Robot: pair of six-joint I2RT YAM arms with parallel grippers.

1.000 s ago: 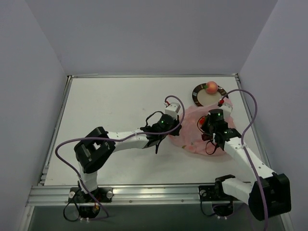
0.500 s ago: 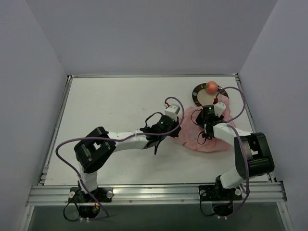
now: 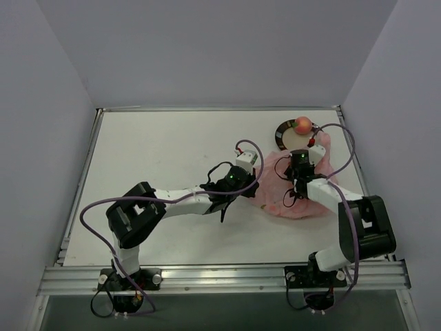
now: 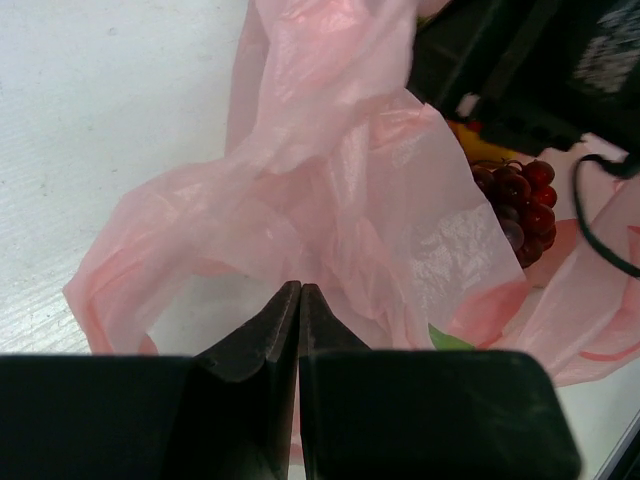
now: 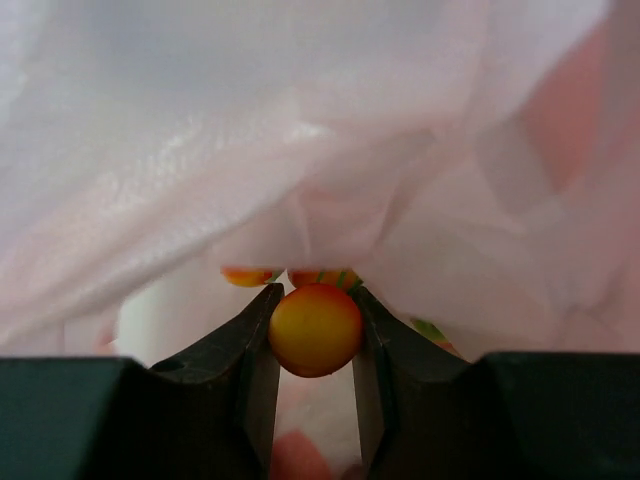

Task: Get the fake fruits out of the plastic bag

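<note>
White tabletop point(image 3: 165, 152) with metal edging point(image 3: 207, 277) between plain pale lavender walls point(image 3: 207, 48), soft even light.

Desk point(image 3: 158, 152) left of bag point(image 3: 275, 203) was open, a wide passage. Right arm point(image 3: 329, 195) lay across bag, folds crowding it closely. Plate point(image 3: 282, 136) just beyond: peach point(image 3: 302, 124) blocked far rim, centre was free.

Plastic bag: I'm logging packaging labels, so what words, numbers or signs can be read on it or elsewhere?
No text is legible anywhere.
plastic bag: darker pink printed strokes near its edge in the left wrist view, too partial to read.
</note>
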